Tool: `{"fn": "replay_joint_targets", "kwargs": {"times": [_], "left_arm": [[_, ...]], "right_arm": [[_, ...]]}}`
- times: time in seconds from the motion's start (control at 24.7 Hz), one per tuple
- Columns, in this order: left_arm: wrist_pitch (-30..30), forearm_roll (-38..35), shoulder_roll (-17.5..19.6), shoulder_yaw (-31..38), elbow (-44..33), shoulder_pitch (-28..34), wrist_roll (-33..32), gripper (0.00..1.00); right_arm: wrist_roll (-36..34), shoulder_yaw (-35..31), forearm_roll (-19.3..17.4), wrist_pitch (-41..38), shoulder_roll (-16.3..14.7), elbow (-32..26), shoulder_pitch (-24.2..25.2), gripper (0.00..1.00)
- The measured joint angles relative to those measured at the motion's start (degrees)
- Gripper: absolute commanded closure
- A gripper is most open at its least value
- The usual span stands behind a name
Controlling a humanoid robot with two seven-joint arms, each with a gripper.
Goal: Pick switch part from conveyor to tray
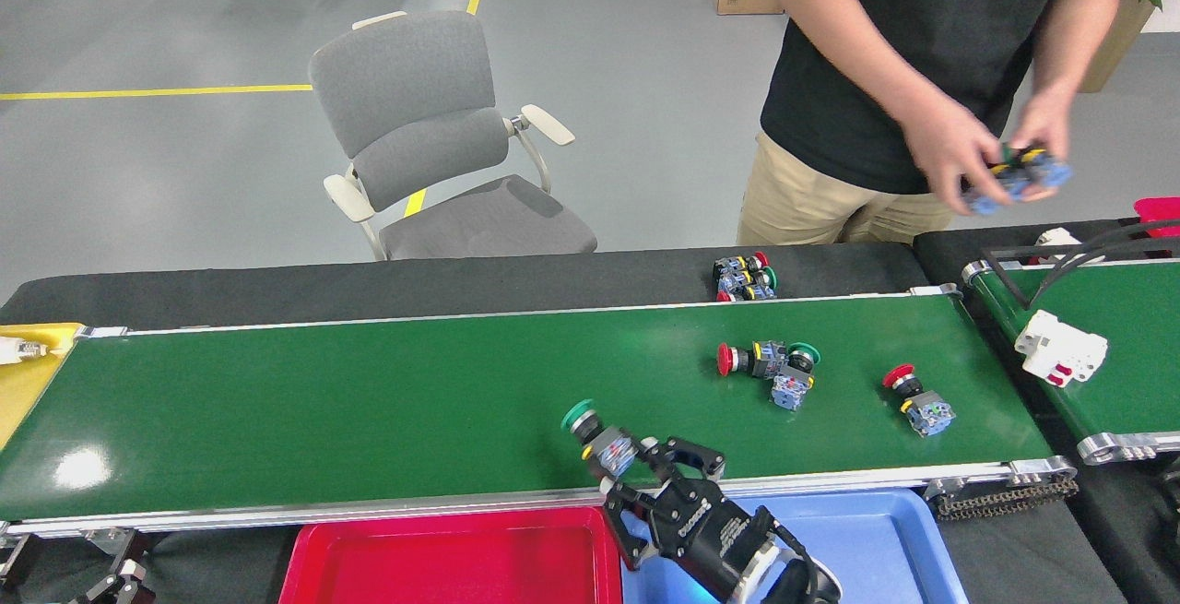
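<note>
The black right gripper (645,475) has its fingers closed on a green-capped switch part (597,438) at the near edge of the long green conveyor (323,401); the left gripper is partly visible, and the red plastic tray (442,558) and blue plastic tray (876,549) are cut off.

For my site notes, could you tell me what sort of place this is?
Probably a factory or workshop test floor: a long green conveyor, sorting trays, one red, yellow lines painted on the concrete floor.

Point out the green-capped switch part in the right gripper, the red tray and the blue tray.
green-capped switch part (597,434): head view, on its body below the cap.
red tray (452,558): head view, on its bare floor.
blue tray (867,544): head view, on its bare floor.
</note>
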Motion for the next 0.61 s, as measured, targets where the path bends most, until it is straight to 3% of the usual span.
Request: {"fn": "replay_joint_targets", "kwargs": {"times": [0.24,0.49,0.61], "left_arm": [[0.0,0.0,0.0,0.1,-0.1,0.0,0.0,0.0],[0.0,0.0,0.0,0.4,-0.2,0.2,0.0,0.0],[0.0,0.0,0.0,0.4,-0.2,0.5,0.0,0.0]], "right_arm": [[0.0,-2.3,-1.2,-2.8,0.9,-0.5,0.6,0.0],[0.4,-23.6,-5.9,10.6,3.7,-5.9,13.7,0.0],[0.1,-30.4,-7.3,17.5,3.9,-6.8,16.5,0.0]]}}
